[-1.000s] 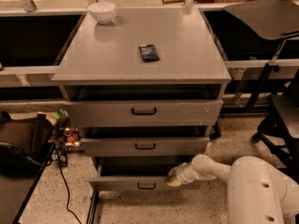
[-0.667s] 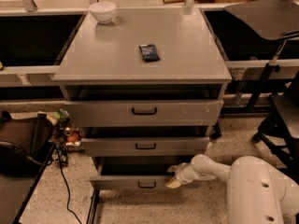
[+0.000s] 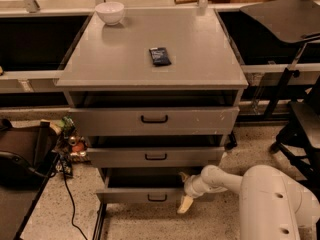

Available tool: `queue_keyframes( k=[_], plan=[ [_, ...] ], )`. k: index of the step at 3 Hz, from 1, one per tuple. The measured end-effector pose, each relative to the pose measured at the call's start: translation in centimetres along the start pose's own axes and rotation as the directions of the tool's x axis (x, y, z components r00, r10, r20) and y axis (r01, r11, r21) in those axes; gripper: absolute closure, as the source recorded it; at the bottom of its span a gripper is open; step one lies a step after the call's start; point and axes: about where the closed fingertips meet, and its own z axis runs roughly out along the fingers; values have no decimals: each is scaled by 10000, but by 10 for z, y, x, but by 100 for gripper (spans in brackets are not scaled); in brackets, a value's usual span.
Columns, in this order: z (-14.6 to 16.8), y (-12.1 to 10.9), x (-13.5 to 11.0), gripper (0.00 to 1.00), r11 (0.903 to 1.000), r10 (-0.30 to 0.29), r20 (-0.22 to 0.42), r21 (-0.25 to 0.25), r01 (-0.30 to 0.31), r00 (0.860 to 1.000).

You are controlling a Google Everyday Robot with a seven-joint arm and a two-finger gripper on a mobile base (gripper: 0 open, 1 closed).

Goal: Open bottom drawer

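Just one gripper (image 3: 185, 190)—at bottom drawer (image 3: 129, 196).

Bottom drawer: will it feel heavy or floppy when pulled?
Probably rigid: the bottom drawer looks like grey metal. It likely slides straight rather than tipping, since it sits partly out. The gripper is at its front's right end, beside the handle, so a pull there might skew it.
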Motion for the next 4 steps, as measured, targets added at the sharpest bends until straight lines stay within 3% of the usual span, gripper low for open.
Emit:
queue_keyframes(
  k=[1,2,3,4],
  plan=[
    [17,16,-14,0,9939,-848,557,-655,884,9948],
    [24,36,-23,0,9754,-1657,1469,-1213,1840,9752],
    [25,63,-23,19,9534,-2042,1897,-1842,2391,9604],
    [17,87,-20,43,9383,-2150,1989,-2296,2587,9561]
  ],
)
